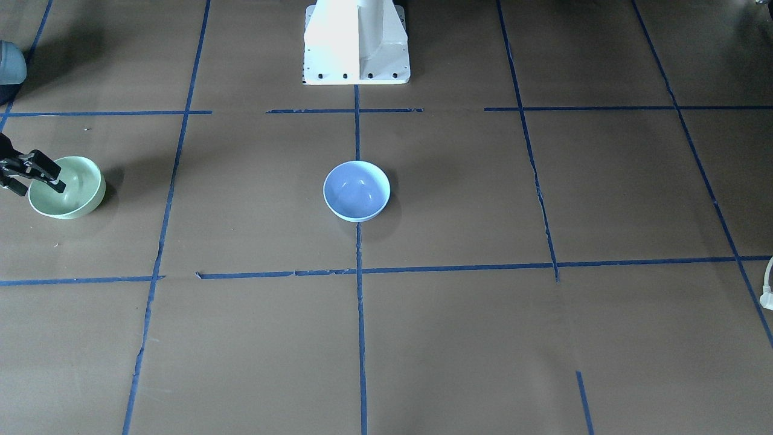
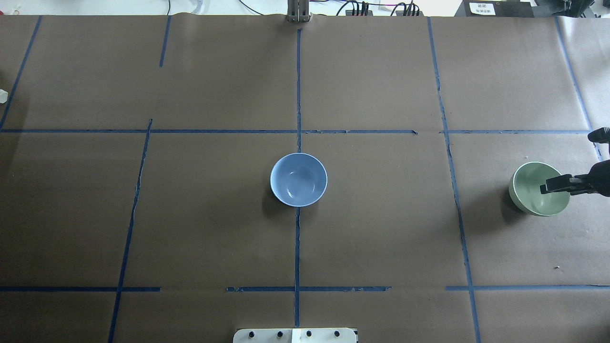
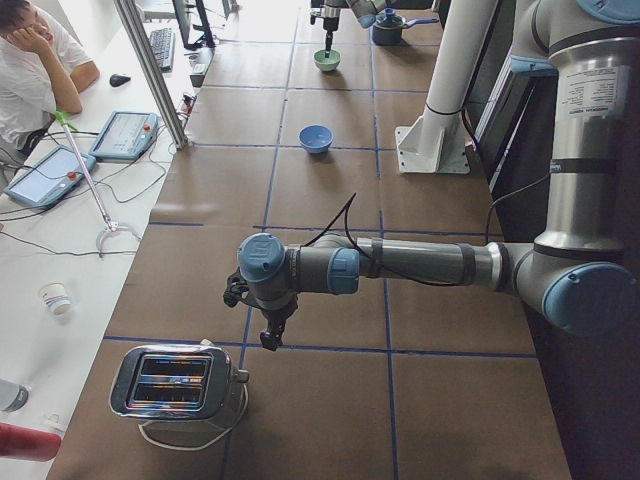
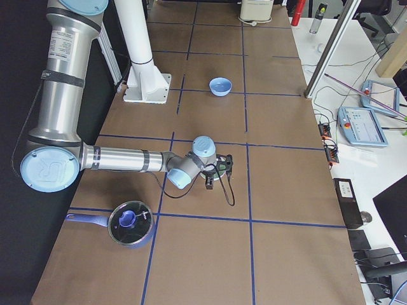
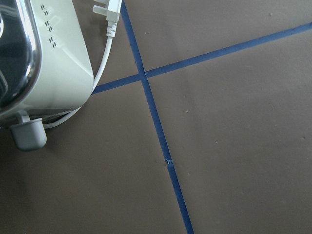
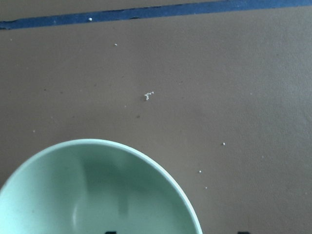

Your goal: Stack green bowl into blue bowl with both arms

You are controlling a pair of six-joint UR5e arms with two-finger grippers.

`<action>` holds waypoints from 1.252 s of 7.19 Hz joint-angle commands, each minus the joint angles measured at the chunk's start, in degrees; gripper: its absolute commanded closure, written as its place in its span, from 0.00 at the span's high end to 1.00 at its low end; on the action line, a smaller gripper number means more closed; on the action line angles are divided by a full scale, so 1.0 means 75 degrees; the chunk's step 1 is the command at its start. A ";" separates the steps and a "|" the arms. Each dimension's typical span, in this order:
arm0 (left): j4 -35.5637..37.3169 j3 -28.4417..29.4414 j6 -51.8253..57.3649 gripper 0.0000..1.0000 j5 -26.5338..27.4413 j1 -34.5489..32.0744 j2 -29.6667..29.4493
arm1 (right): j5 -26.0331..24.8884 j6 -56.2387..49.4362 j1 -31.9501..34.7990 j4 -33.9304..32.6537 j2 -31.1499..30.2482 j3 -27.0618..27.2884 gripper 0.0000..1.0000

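The green bowl (image 1: 75, 187) stands on the brown table on my right side; it also shows in the overhead view (image 2: 533, 190) and the right wrist view (image 6: 92, 190). My right gripper (image 1: 41, 184) is open and straddles the bowl's rim, one finger inside and one outside. The blue bowl (image 1: 356, 190) stands empty at the table's middle (image 2: 299, 179), far from both grippers. My left gripper (image 3: 265, 335) hangs high over the table next to a toaster, far from both bowls; I cannot tell whether it is open or shut.
A chrome toaster (image 3: 175, 380) with its cord lies at the table's left end (image 5: 34, 63). A blue pot with a glass lid (image 4: 130, 222) stands near the right arm. The white pedestal (image 1: 356, 42) stands at the robot's edge.
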 commanded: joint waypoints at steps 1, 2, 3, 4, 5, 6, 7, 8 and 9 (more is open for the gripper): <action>0.0000 -0.0005 0.0000 1.00 -0.0002 0.0000 -0.0008 | 0.0013 0.0011 -0.0035 0.0017 -0.0003 -0.0019 0.00; 0.0000 -0.0017 0.0000 1.00 -0.0002 0.0000 -0.0008 | 0.0025 0.0011 -0.0035 0.0017 -0.0003 0.0004 0.00; 0.0000 -0.0005 0.0000 1.00 -0.0002 0.0000 -0.0008 | 0.0083 0.0022 -0.0035 0.0029 0.0020 0.0109 0.00; 0.0000 -0.0005 0.0000 1.00 -0.0002 0.0000 -0.0008 | 0.0235 0.0115 -0.0035 -0.0006 0.0079 0.0470 0.00; 0.0000 -0.0005 -0.0011 1.00 -0.0002 0.0000 -0.0008 | 0.0294 0.0197 -0.0035 -0.0076 0.0137 0.0775 0.00; 0.0000 -0.0017 -0.0012 1.00 -0.0002 0.0000 -0.0008 | 0.0295 0.0674 -0.0035 -0.0262 0.0637 0.0987 0.00; 0.0000 -0.0005 0.0000 1.00 -0.0002 0.0000 -0.0008 | 0.0272 0.1839 -0.0244 -0.0636 0.1581 0.1024 0.00; 0.0000 -0.0005 -0.0011 1.00 -0.0002 0.0000 -0.0020 | 0.0202 0.2570 -0.0675 -0.1312 0.2658 0.1024 0.00; 0.0000 -0.0005 -0.0012 1.00 -0.0002 0.0000 -0.0020 | 0.0201 0.2867 -0.0888 -0.2537 0.3818 0.1036 0.00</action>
